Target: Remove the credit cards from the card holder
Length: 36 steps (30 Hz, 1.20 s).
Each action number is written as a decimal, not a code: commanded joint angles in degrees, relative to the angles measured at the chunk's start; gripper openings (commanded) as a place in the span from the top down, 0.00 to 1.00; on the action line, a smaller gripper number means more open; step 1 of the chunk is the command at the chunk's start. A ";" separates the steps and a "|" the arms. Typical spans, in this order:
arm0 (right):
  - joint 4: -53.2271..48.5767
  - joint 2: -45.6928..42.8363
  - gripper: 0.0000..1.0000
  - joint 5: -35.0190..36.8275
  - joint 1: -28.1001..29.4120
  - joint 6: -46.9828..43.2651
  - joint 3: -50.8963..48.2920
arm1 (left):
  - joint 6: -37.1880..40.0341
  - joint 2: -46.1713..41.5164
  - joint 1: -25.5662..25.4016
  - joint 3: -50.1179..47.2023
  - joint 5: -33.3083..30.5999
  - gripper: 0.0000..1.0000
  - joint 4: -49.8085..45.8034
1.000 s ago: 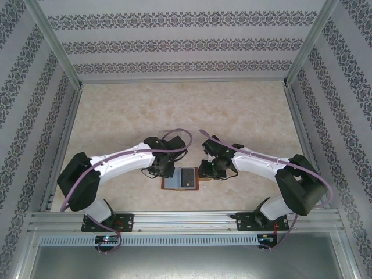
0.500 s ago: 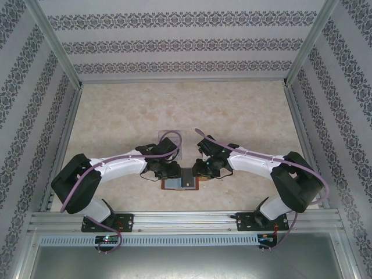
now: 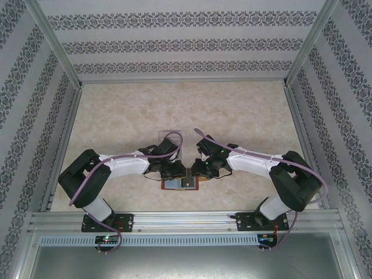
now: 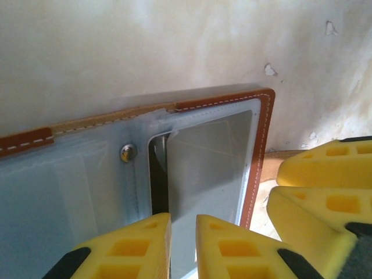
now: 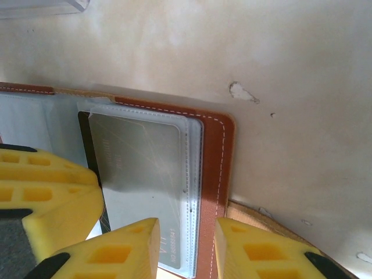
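- One clear tray (image 5: pixel 35 6) sits on the tabletop (image 3: pixel 174 104), just behind the left arm.
- The left end effector (image 4: pixel 183 224) has its yellow fingers nearly together over the dark card (image 4: pixel 158 174); I cannot tell whether they pinch it.
- One card holder (image 5: pixel 224 163) lies open and flat near the tabletop's front, between both arms.
- Two credit cards (image 5: pixel 145 174) show in its right pocket, the pale grey one lying over the dark one.
- The right end effector (image 5: pixel 186 226) is partly open, straddling the holder's right leather border.
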 commanded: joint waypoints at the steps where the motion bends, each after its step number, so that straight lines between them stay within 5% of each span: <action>1: 0.77 1.28 0.68 -0.84 0.93 0.50 1.79 | -0.12 1.08 0.73 0.01 0.75 0.81 0.82; 25: 0.22 6.49 0.67 1.25 2.47 -0.03 1.99 | 4.04 0.58 1.08 1.79 -1.94 0.84 -7.95; 36: -0.10 6.41 0.67 1.08 2.48 -0.30 2.06 | 4.81 -2.46 1.26 2.51 -3.89 0.77 -10.60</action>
